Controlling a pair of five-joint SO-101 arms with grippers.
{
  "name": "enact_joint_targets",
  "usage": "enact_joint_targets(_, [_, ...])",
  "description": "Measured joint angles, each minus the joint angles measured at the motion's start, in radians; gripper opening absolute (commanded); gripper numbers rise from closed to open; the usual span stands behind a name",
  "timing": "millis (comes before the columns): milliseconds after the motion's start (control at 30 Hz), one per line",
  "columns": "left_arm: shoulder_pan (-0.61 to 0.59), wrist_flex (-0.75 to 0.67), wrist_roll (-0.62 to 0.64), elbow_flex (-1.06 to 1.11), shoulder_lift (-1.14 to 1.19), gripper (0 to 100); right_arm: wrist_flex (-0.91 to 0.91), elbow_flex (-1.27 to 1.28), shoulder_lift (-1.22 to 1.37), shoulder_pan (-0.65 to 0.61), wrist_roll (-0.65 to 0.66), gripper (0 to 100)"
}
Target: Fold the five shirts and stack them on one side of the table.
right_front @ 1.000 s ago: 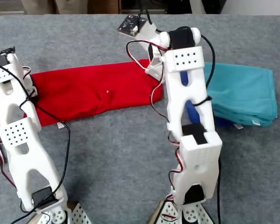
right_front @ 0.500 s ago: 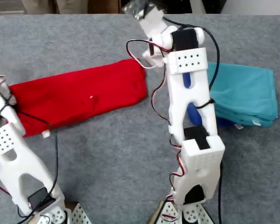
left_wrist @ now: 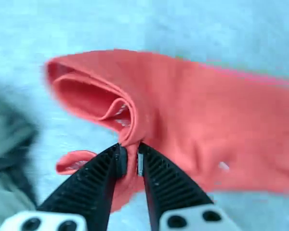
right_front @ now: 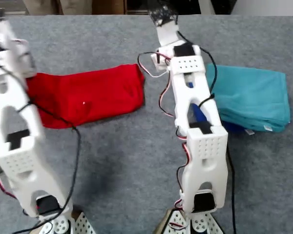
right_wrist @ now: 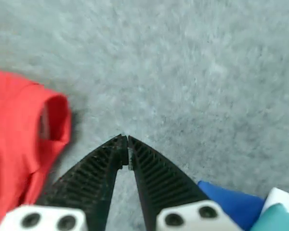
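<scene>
A red shirt (right_front: 88, 95) lies in a long band on the grey table, left of centre. My left gripper (left_wrist: 129, 161) is shut on a raised fold of the red shirt (left_wrist: 192, 110) at its left end, and the left arm (right_front: 12, 97) stands over that end. My right gripper (right_wrist: 125, 145) is shut on nothing and hangs above bare table just past the red shirt's (right_wrist: 19, 134) right end. A folded teal shirt (right_front: 254, 97) lies at the right on top of a blue one (right_front: 200, 114).
The right arm (right_front: 190, 73) stretches up the middle of the table between the red shirt and the teal stack. Grey table cloth (right_front: 122, 156) lies bare in front of the shirts. A white tag (right_front: 266, 128) sticks out of the stack.
The right gripper has drawn back from the red shirt's right end toward the far edge. The left arm has risen with the shirt's left end, and the shirt has slid left and bunched shorter.
</scene>
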Motion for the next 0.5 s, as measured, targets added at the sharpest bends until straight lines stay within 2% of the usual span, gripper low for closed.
enact_joint_targets(200, [0.236, 0.0, 0.005, 0.12, -0.078, 2, -0.066, 0.008, 0.037, 0.077, -0.032, 0.5])
enact_joint_targets(400, [0.39, 0.0, 0.005, 0.12, -0.086, 2, -0.081, 0.009, 0.055, 0.081, -0.055, 0.5])
enact_joint_targets(500, [0.457, -0.051, 0.005, 0.12, -0.086, 2, -0.087, 0.009, 0.055, 0.083, -0.055, 0.5])
